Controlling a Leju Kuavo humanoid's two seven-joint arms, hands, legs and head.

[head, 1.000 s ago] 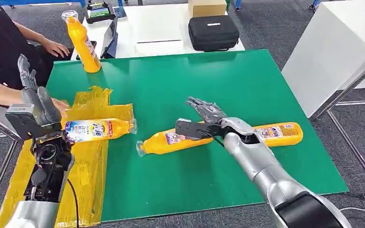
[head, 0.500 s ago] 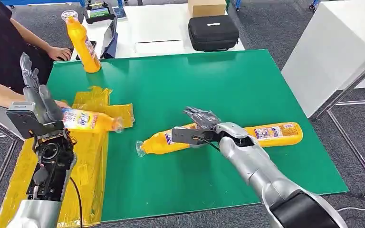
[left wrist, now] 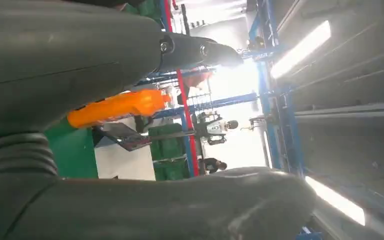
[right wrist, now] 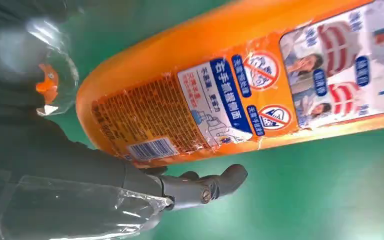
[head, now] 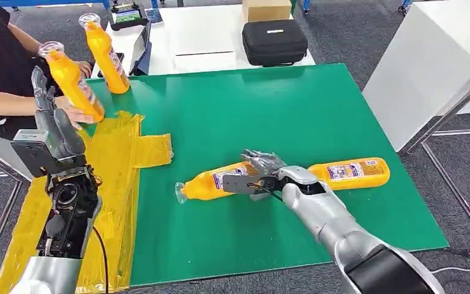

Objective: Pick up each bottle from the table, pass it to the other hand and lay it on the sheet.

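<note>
Our right hand [head: 263, 168] rests on a smooth orange plastic bottle [head: 217, 182] lying on its side near the middle of the flat green tabletop [head: 318, 110], but we cannot tell if its fingers are curled round it. Our left hand [head: 48, 116] stands with fingers spread and holds nothing, above the crinkly yellow sheet [head: 119, 159] at the left edge. A second bottle [head: 355, 171] lies near the right edge, a third bottle [head: 106, 55] stands at the far left corner, and a person's hand [head: 76, 113] holds a fourth bottle [head: 70, 79] up over the sheet.
</note>
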